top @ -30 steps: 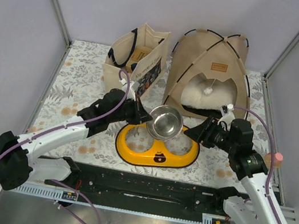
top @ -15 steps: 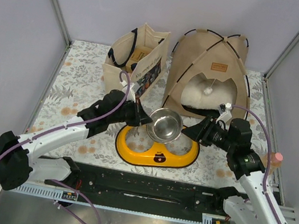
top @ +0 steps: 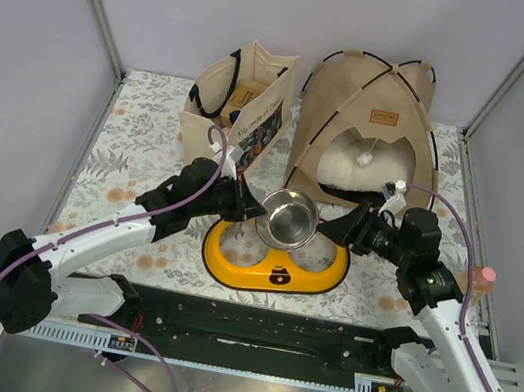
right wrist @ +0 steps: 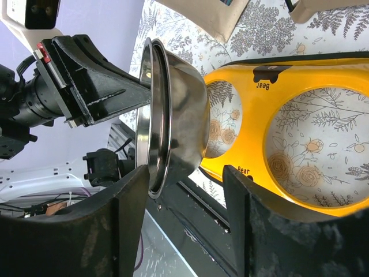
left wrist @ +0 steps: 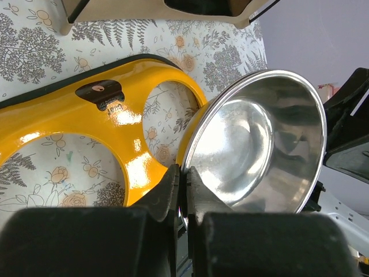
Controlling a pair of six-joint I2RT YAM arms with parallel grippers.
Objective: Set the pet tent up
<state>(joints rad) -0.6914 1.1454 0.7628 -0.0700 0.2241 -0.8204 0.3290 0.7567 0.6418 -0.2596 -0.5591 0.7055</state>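
At twelve to one o'clock on the floral-printed desk (top: 141, 134): large tan canvas pet tent with thin black poles (top: 375, 104), upright, with a cream fluffy pillow (top: 343, 170) inside the arched doorway and a white pompom (top: 365, 156) hanging over it. At eleven o'clock, a beige tote bag with black handles (top: 248, 102).

Near the centre, at seven to eight o'clock from the tent door: round shiny steel bowl (left wrist: 259, 144), tipped steeply on edge above the far side of a glossy yellow two-hole feeder stand (top: 275, 264). Gripped only by a thin bite of rim in the left pincer (left wrist: 183, 190), jaws squeezed together on the metal. At three o'clock from the bowl, right pincer (right wrist: 185, 173) with jaws spread apart, straddling the bowl's edge; touching or not, cannot tell.

Main hazard, by judgement: slick steel, small purchase, heavy tilt. Likely to pivot or slide out of so narrow a pinch and clatter onto the stand. Could also be knocked loose by a mistimed or off-centre closing from the right side. If lowered crooked, may catch the yellow rim instead of seating in a hole, shoving the stand toward the tent.
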